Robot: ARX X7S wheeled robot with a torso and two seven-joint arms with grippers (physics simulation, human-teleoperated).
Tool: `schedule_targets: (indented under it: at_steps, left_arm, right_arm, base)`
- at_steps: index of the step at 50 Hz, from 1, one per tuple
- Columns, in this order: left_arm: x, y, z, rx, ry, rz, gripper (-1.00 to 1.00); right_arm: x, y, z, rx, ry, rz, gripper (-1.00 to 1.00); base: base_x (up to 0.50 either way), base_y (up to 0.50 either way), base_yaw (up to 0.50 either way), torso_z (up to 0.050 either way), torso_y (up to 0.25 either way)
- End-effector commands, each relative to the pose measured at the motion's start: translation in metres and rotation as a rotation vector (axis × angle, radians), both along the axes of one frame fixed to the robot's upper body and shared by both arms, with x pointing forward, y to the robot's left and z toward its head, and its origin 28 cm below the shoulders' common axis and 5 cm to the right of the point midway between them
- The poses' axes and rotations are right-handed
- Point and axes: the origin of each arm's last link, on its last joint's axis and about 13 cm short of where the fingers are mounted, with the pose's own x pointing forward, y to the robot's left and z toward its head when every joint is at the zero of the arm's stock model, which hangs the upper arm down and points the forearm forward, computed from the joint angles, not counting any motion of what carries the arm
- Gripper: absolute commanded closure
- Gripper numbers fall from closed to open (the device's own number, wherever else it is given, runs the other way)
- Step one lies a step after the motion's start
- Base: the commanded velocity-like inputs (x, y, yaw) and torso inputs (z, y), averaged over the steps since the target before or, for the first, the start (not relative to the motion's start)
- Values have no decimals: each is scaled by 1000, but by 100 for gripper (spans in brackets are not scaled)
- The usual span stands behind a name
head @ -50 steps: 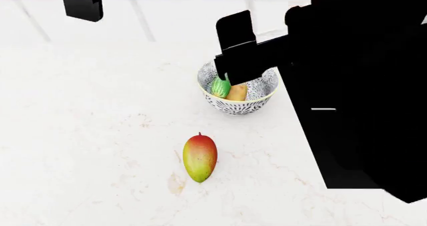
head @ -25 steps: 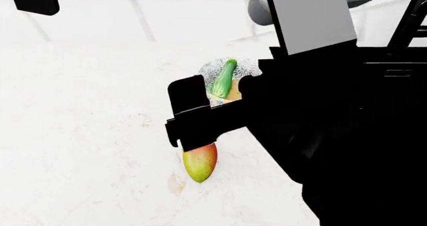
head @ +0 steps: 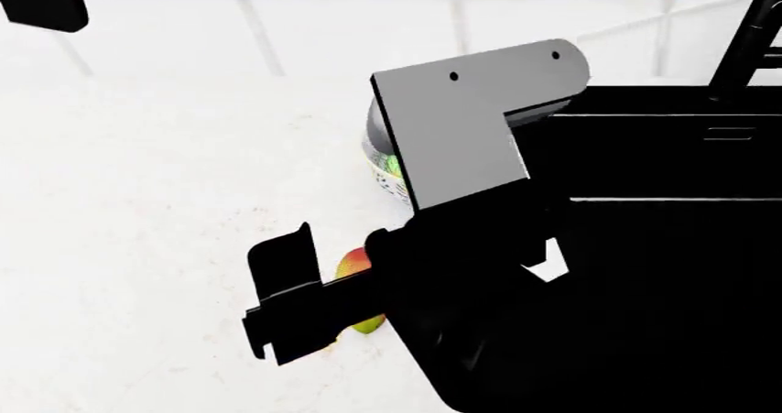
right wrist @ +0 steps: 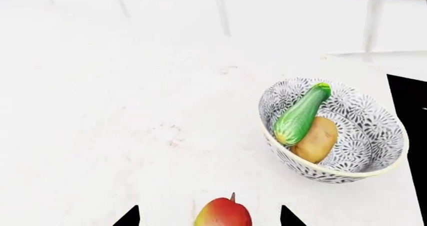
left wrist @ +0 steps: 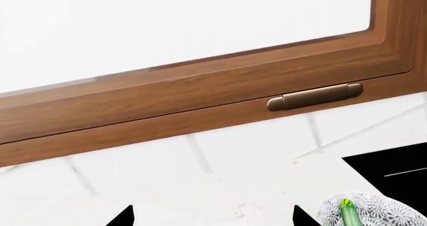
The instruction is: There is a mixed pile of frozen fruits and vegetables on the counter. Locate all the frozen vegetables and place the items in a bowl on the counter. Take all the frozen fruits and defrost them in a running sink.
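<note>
The red-to-green mango (right wrist: 223,213) lies on the white counter (right wrist: 133,110), right between the spread fingertips of my right gripper (right wrist: 208,218), which is open and holds nothing. In the head view my right arm (head: 489,276) covers most of the mango (head: 353,265). The patterned bowl (right wrist: 370,151) holds the green cucumber-like vegetable (right wrist: 300,115) and the tan potato (right wrist: 316,139). My left gripper (left wrist: 212,219) hovers open and empty, high at the back left, with the bowl (left wrist: 373,208) off to one side. The black sink (head: 684,157) is to the right.
A wooden window frame (left wrist: 200,95) with a metal handle (left wrist: 313,96) runs along the back wall. The black faucet (head: 752,38) stands at the sink's far right. The sink edge sits close beside the bowl.
My right arm has swung from over the bowl toward the front, bringing its open gripper around the mango. The left gripper has shifted to the far left.
</note>
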Motion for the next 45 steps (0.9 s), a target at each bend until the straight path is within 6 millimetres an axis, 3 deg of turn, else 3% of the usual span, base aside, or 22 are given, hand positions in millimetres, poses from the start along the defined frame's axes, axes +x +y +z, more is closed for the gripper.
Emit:
schedule_targets:
  at_steps: [1,18,45]
  left_arm:
    - [-1,2,-2,-1,3,3,-100]
    - [-1,4,-5,-3,11,8,-100]
    - [-1,5,-8,-2,18,6,-100]
  right_arm:
    - [1,6,-15,-18,58,20,-100]
    - [14,5,-39,-56,113,-12,-100]
    - [27,3,-46,-61,122,-38,-100]
  base:
    - [0,0,0,0,0]
    - [0,0,0,0,0]
    - [0,0,0,0,0]
